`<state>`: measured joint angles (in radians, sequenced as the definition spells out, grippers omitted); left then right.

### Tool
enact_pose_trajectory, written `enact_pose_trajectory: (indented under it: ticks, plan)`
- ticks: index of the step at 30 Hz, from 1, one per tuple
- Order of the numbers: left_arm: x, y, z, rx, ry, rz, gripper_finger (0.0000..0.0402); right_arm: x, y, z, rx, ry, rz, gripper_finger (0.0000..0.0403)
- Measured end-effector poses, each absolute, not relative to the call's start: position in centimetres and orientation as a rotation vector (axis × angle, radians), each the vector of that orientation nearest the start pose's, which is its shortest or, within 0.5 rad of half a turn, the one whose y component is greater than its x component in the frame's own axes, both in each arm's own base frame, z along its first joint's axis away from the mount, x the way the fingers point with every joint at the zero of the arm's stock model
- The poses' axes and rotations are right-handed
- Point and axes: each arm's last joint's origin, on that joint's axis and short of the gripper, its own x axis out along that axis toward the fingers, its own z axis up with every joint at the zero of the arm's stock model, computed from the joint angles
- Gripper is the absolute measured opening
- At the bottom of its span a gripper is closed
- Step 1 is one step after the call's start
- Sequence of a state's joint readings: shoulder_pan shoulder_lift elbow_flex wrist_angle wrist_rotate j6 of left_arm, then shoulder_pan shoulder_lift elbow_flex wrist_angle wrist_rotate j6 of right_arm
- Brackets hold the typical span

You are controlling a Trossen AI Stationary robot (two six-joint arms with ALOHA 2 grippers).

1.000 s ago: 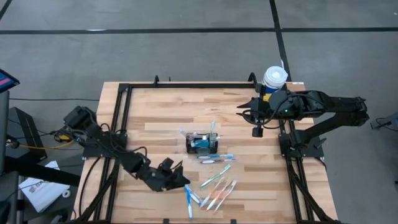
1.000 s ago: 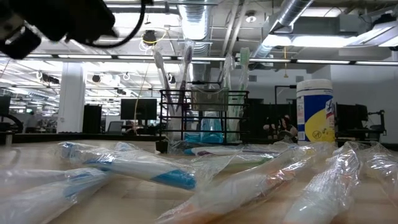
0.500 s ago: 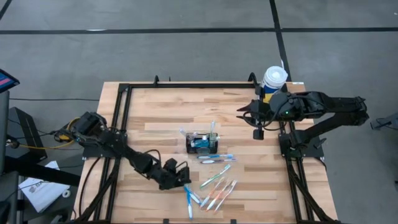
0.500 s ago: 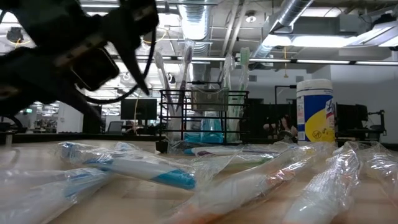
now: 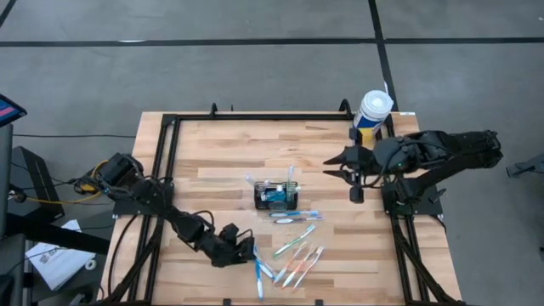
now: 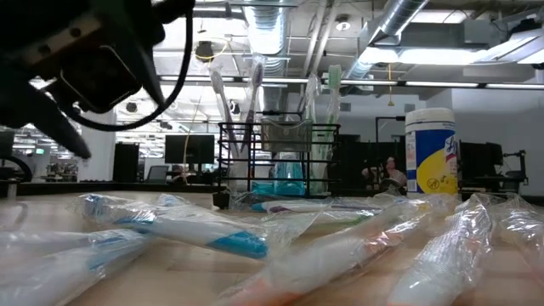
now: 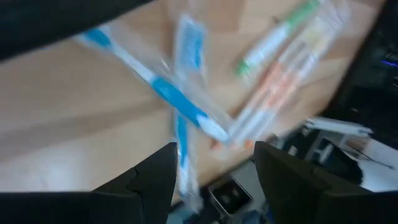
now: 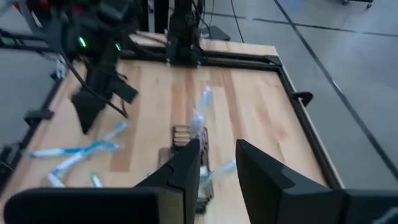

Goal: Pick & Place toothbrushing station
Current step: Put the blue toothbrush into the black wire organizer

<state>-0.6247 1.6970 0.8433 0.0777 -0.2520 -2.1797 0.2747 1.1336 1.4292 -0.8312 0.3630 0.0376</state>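
– Where is the toothbrushing station (image 5: pixel 277 195)?
– Mid-table, upright. Left gripper (image 5: pixel 246 252), jaws half open, hovers beside wrapped toothbrushes (image 5: pixel 289 255); picking one looks next. Right gripper (image 5: pixel 333 161) waits, jaws partly parted, empty.

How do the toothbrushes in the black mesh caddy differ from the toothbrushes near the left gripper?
The toothbrushes in the toothbrushing station stand upright, while the loose toothbrushes lie flat on the table.

The standing ones rise from the caddy's compartments; the loose ones are scattered in front of it, some crossing each other.

The open left gripper is beside the blue loose ones; no gripper is at the caddy.

The loose ones are in clear wrappers; the standing ones' wrapping I cannot tell.
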Motion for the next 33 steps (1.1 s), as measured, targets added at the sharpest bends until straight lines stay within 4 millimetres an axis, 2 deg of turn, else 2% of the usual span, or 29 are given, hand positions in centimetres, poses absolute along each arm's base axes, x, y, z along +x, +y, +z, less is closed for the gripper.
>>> enact_pose_trajectory:
  ticks: [13, 21, 28, 31, 33]
  plan:
    - [25.8, -17.5, 13.9, -1.636, 0.821, 0.725, 0.0209, 20.1, 6.2, 43.1, -0.051, 0.417, -0.036, 0.0093]
    - [26.3, -16.7, 13.8, -1.614, 0.832, 0.730, 0.0209, 20.1, 6.3, 43.1, -0.051, 0.413, -0.033, 0.0093]
    - [27.2, -15.8, 12.1, -1.597, 0.837, 0.795, 0.0209, 20.1, 6.3, 43.1, -0.056, 0.414, -0.032, 0.0093]
    - [27.4, -15.8, 11.5, -1.592, 0.840, 0.805, 0.0197, 20.1, 6.3, 43.1, -0.060, 0.414, -0.031, 0.0093]
    - [27.5, -15.8, 11.3, -1.574, 0.845, 0.795, 0.0175, 20.1, 6.3, 43.0, -0.064, 0.419, -0.031, 0.0093]
